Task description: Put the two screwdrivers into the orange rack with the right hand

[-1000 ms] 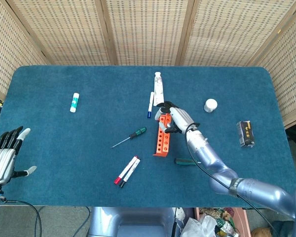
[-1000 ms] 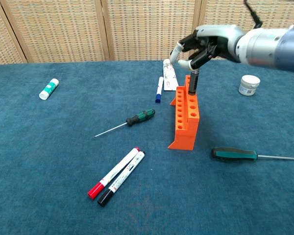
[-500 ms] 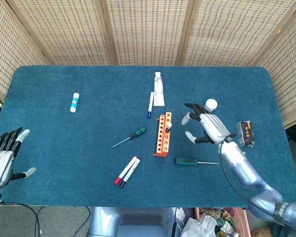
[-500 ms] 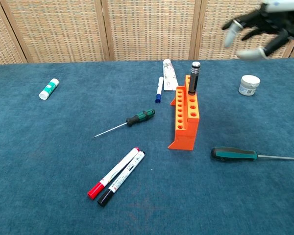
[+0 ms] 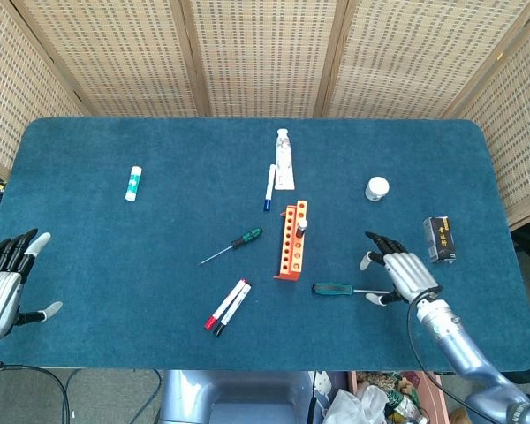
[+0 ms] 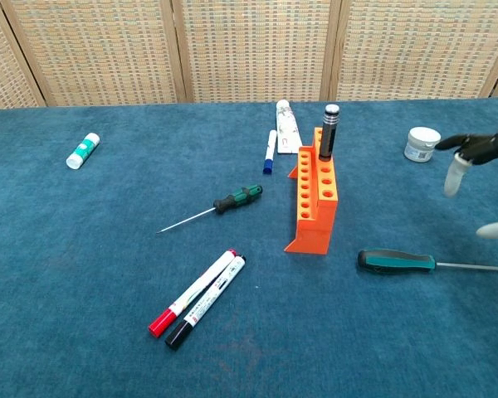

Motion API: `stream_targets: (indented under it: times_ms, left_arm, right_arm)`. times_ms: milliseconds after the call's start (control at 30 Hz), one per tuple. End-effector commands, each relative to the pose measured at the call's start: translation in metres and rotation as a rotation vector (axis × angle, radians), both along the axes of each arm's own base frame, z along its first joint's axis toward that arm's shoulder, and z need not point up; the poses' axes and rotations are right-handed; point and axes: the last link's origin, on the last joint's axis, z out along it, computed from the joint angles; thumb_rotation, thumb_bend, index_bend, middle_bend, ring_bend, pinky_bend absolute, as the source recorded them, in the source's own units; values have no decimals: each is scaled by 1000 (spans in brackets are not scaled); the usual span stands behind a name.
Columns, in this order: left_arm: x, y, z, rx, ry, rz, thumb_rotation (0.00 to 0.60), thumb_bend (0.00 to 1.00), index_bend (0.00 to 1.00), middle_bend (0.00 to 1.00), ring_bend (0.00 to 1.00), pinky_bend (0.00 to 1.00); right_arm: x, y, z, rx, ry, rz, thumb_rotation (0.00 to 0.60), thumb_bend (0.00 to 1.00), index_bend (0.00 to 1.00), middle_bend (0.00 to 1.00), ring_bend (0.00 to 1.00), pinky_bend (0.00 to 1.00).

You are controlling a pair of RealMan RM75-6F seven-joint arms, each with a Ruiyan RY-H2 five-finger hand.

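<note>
The black-handled tool has been let go in the stepped orange plastic rack. The right hand, open and empty, has been pulled back beside the green-handled screwdriver, likely grabbed next.

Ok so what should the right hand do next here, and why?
Probably lower the open right hand onto the green-handled screwdriver lying flat on the blue table just beside it and grip its handle. Both screwdrivers are still out of the orange rack; this one is nearest, while the smaller green-handled screwdriver lies beyond the rack.
</note>
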Motion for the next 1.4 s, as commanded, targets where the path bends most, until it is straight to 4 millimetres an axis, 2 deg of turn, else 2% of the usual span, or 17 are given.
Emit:
stream_targets:
  times_ms: [33, 333, 433, 533, 1033, 1233, 1400]
  left_arm:
    - [0, 0, 1, 2, -1, 0, 600, 0, 0, 0, 0, 0]
    - [-1, 0, 1, 3, -4, 4, 600, 0, 0, 0, 0, 0]
    - [-1, 0, 2, 4, -5, 3, 600, 0, 0, 0, 0, 0]
    - [-1, 0, 2, 6, -7, 4, 600, 0, 0, 0, 0, 0]
    - [-2, 1, 2, 6, -6, 8, 600, 0, 0, 0, 0, 0]
    - [-2, 1, 2, 4, -6, 10, 600, 0, 0, 0, 0, 0]
    - [-2, 1, 3, 7, -9, 11, 600, 0, 0, 0, 0, 0]
  right_arm:
    - [-5, -1, -16, -2, 60, 23, 600, 170, 387, 0, 0, 75]
    - [-7, -3, -50, -8, 153, 68, 600, 181, 387, 0, 0, 75]
    - [-6, -5, -60, -10, 163, 82, 600, 218, 386, 0, 0, 75]
    - [-4, -6, -67, -8, 155, 82, 600, 250, 386, 0, 0, 75]
    - [6, -6, -91, 15, 173, 125, 600, 256, 405, 0, 0, 75]
    - [5, -6, -94, 13, 169, 124, 600, 292, 516, 0, 0, 76]
    - [11, -6, -92, -18, 117, 135, 600, 387, 583, 1, 0, 76]
